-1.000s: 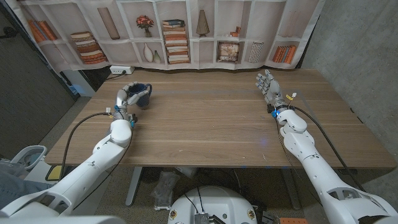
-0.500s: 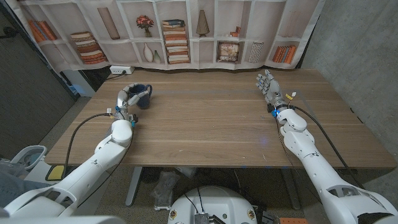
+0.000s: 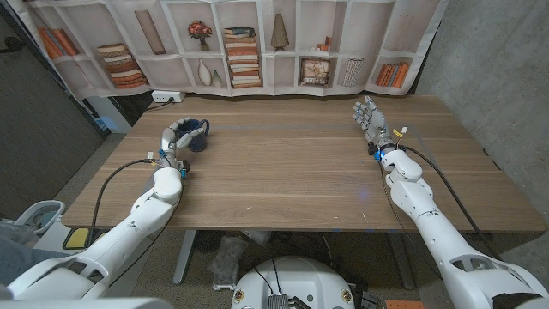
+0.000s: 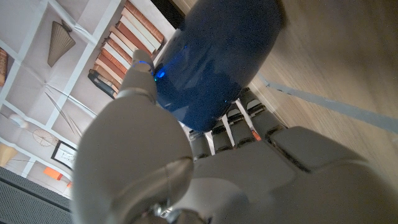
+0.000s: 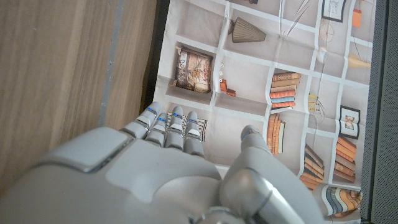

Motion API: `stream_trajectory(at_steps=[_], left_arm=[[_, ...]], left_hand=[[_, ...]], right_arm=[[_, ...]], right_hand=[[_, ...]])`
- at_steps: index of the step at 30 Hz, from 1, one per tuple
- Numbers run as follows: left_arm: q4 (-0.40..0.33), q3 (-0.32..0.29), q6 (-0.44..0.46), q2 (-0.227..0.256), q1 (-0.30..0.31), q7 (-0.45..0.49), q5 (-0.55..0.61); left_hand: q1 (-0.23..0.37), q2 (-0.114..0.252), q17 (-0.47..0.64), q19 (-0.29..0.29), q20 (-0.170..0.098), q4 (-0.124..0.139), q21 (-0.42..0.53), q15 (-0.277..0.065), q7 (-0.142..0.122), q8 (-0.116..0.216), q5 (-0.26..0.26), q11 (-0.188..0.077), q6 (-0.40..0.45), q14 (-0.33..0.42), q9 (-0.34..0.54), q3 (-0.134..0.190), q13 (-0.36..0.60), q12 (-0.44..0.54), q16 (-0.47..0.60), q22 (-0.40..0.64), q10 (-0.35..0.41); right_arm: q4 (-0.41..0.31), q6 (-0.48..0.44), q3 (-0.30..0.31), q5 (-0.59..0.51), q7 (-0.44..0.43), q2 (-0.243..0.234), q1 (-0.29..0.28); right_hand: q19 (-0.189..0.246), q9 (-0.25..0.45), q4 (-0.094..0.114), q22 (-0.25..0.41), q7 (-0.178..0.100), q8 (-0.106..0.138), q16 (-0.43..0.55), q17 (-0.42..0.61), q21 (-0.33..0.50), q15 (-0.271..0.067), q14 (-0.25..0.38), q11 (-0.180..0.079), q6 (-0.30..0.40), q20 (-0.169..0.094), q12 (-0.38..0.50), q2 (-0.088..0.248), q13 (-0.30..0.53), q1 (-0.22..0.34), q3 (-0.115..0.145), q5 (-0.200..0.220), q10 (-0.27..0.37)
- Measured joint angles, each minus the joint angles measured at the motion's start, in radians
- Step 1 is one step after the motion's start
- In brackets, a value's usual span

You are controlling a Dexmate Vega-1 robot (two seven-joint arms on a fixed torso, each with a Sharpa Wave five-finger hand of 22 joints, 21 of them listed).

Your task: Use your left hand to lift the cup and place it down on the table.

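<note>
The left hand [image 3: 176, 137] is wrapping around the dark blue cup [image 3: 196, 133] over at the far left of the wooden desk [image 3: 292, 163], fingers curling round the cup's side. From the head view it is hard to call whether the cup's base is touching the desk or sitting just above it. In the left wrist view the cup [image 4: 214, 59] is looming large and glossy, with the left hand [image 4: 205, 168] clasping it: the thumb is pressing on one side and the fingers [image 4: 245, 118] are bracing the other, while the wood grain of the desk [image 4: 348, 68] is running close by.

Across the way, the right hand [image 3: 371, 120] is idling near the far right of the desk, well apart from the cup, fingers spread and pointing toward the back edge, gripping nothing. The right wrist view is backing that up: the right hand [image 5: 174, 162] is sitting with its fingertips [image 5: 168, 121] loosely extended, nothing between them, the desk [image 5: 68, 68] alongside.

Behind the desk a printed bookshelf backdrop [image 3: 240, 43] is hanging, picturing stacked books, vases and a flower pot. A white power strip [image 3: 168, 97] is lying at the back left edge of the desk, just beyond the cup. Black cables are trailing along both forearms.
</note>
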Motion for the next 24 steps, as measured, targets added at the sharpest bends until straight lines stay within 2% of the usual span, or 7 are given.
stream_trajectory(at_steps=[13,16,24], left_arm=[[-0.003,0.012,0.022,0.008,-0.010,-0.015,-0.002],[-0.011,0.014,0.034,0.013,-0.010,-0.019,-0.003],[-0.035,0.016,0.059,0.024,-0.008,-0.035,-0.006]], left_hand=[[-0.009,0.009,0.000,-0.015,0.004,0.000,-0.013,-0.004,0.000,-0.008,-0.003,-0.002,0.000,-0.004,-0.002,0.000,0.000,-0.004,-0.001,0.000,-0.002],[-0.009,0.009,0.000,-0.021,0.002,0.009,-0.018,-0.010,-0.004,-0.008,-0.003,-0.005,-0.004,-0.010,-0.002,-0.009,0.000,-0.004,-0.001,0.000,-0.005],[-0.009,0.010,0.002,-0.050,0.021,0.022,-0.031,-0.006,-0.010,-0.017,-0.003,-0.021,-0.010,-0.047,-0.001,-0.022,0.000,-0.016,-0.008,0.000,-0.021]], right_arm=[[-0.019,0.004,0.002,0.001,-0.012,-0.002,-0.015],[-0.023,0.007,0.002,0.002,-0.012,-0.003,-0.019],[-0.034,0.012,0.004,0.007,-0.015,-0.007,-0.028]], right_hand=[[0.000,0.000,0.000,0.000,0.000,0.000,0.000,0.000,0.000,0.000,0.000,0.000,0.000,0.000,0.000,0.000,0.000,0.000,0.000,0.000,0.000],[0.000,0.000,0.000,0.000,0.000,0.000,0.000,0.000,-0.008,0.000,0.000,0.000,0.000,0.000,0.000,0.000,0.000,0.000,0.000,0.000,0.000],[0.000,0.000,0.000,0.000,0.000,0.000,0.000,0.000,-0.008,0.000,0.000,0.000,0.000,0.000,0.000,0.000,0.000,0.000,0.000,0.000,0.000]])
